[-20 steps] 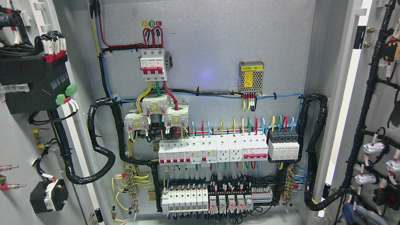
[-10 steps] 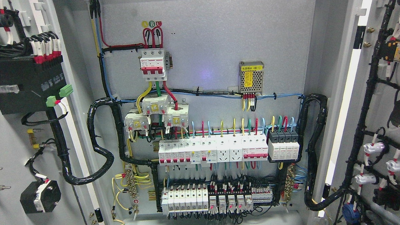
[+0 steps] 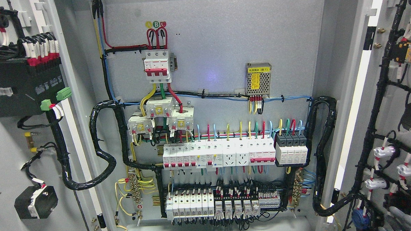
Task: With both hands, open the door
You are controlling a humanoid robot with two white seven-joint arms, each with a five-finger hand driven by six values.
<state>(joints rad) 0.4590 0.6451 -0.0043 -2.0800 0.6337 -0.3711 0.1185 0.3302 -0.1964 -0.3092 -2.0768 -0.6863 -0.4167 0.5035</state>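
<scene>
Both doors stand wide open.
We see the left door (image 3: 8, 143) and right door (image 3: 389, 88) flanking the cabinet (image 3: 209, 40); our right hand's grey fingers are partly in view at the bottom right.

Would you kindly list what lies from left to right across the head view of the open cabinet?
Left grey door with black box → coiled black cable loom → red-and-white three-pole breaker → perforated metal power supply → right grey door with black wiring.

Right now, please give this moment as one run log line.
left door: open | right door: open | cabinet interior: exposed | robot hands: right hand's fingers partly in view
</scene>
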